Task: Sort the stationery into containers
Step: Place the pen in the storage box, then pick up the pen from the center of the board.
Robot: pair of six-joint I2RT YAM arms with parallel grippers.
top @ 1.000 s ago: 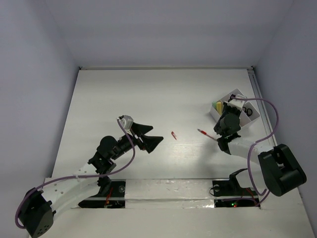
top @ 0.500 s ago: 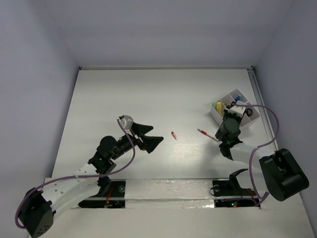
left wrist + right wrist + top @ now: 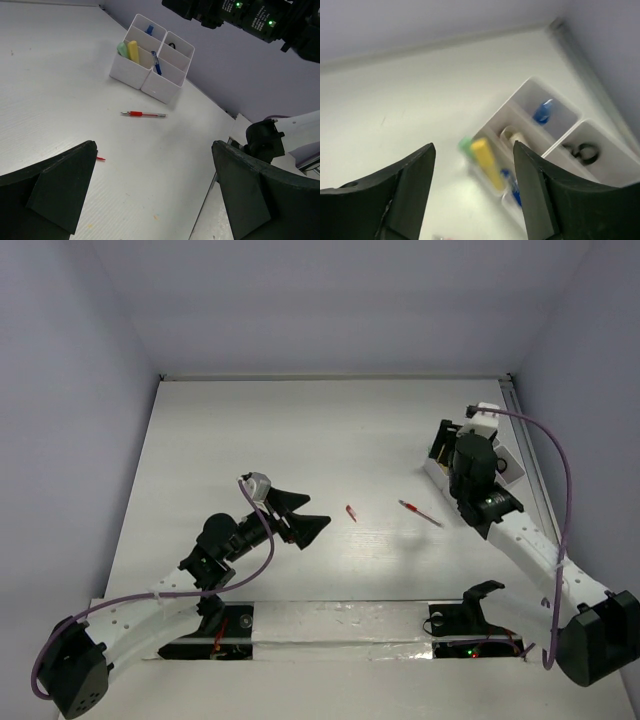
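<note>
The white organiser tray (image 3: 131, 75) stands at the far right, mostly covered by my right arm in the top view (image 3: 433, 469). It holds a yellow marker (image 3: 487, 160), a green eraser (image 3: 465, 145), a blue-white pen (image 3: 156, 62), black scissors (image 3: 582, 151) and a small blue item (image 3: 543, 111). My right gripper (image 3: 472, 185) hangs open above the tray with nothing between its fingers. A red pen (image 3: 420, 512) and a tiny red bit (image 3: 351, 512) lie on the table. My left gripper (image 3: 300, 520) is wide open and empty, left of the red bit.
The white table is bounded by pale walls at the back and sides. A metal rail (image 3: 520, 420) runs along the right edge beside the tray. The arm bases and cables sit at the near edge.
My right gripper has risen and moved back over the tray, and its jaws have opened. The left arm has not moved.
</note>
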